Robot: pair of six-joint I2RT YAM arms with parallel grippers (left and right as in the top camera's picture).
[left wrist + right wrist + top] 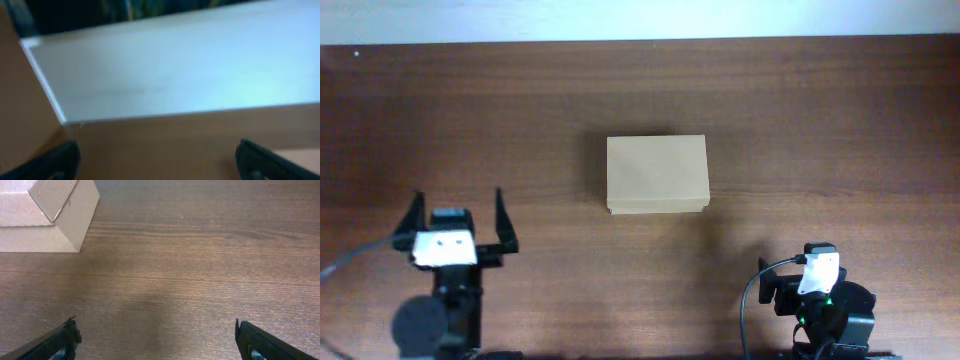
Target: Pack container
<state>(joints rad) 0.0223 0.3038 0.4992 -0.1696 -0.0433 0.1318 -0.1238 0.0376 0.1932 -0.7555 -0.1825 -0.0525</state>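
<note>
Left pincer (458, 195), right pincer (155, 325) spread wide, container (656, 173) on wood table (800, 120), white wall (175, 65)

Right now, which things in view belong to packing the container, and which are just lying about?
Job: container, lid shut; left gripper, open; right gripper, open.
Just there: table; pale strip beyond its far edge.

No writing, label, brand or number readable anywhere: the cardboard box (656, 174) is plain tan on every visible face, and the wooden table (820, 120) carries no markings.
</note>
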